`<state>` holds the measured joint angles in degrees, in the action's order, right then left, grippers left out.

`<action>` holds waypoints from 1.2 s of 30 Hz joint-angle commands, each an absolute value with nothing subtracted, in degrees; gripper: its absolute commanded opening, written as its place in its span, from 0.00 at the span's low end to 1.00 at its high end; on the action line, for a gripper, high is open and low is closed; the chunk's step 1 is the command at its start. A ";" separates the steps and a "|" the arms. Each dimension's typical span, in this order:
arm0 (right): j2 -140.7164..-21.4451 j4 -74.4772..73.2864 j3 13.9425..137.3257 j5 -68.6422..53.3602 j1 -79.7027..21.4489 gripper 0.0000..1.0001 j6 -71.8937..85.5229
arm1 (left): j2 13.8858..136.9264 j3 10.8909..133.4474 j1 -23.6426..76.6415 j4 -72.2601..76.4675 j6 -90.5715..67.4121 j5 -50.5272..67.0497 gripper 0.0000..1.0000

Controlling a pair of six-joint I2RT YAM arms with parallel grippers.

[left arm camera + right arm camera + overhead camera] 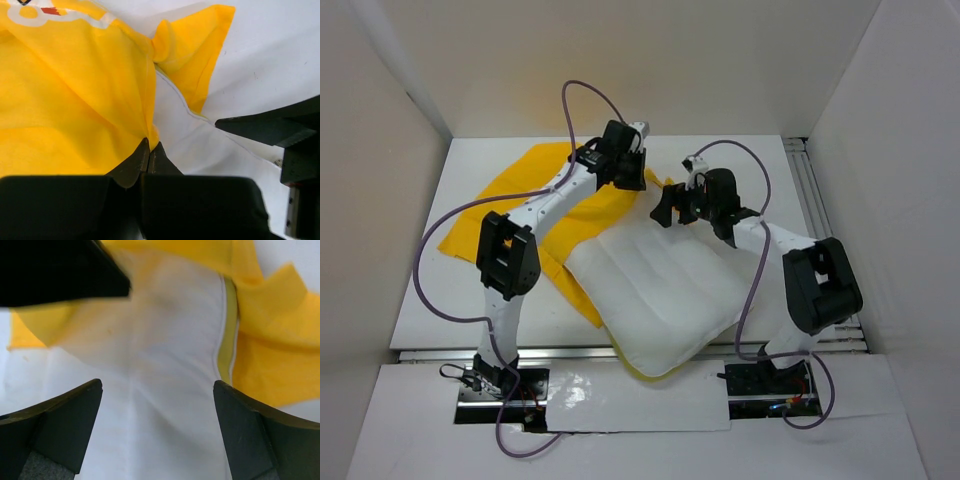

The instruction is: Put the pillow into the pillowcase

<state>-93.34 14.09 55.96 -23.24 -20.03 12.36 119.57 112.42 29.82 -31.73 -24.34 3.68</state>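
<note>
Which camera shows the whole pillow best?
Top external: the pillow shows nearly whole, its far end meeting the pillowcase. Left wrist catches only a white sliver beside the pillowcase; right wrist, a blurry close-up of one edge.

Arm links (555, 195): white, tubular.
Joint housings (507, 255): black, boxy.
Cables (417, 262): purple-grey loops.
Right gripper (157, 385): black wedge fingers.

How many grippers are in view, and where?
2. The left gripper is shut on the bright yellow fabric pillowcase's edge; the right gripper hangs open over the far end of the puffy white quilted pillow. None hidden.
</note>
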 commanded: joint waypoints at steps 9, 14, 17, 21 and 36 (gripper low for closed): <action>-101.41 11.68 56.68 -29.77 -17.67 0.97 -0.52 | 118.30 115.31 30.15 -29.09 -21.54 6.06 0.00; -103.71 14.05 60.38 -32.61 -22.22 0.22 -2.46 | 118.30 115.31 31.29 -29.09 -20.39 5.45 0.00; -97.84 21.34 56.62 -29.45 -24.51 0.00 -2.46 | 118.30 116.02 32.78 -29.62 -19.69 4.04 0.00; -86.86 25.14 51.69 -29.44 -25.84 0.00 -3.51 | 117.69 117.33 32.78 -29.62 -19.69 3.08 0.00; -88.68 42.43 49.31 -27.06 -22.86 0.00 6.84 | 96.95 91.16 42.36 -15.04 -20.74 13.62 0.00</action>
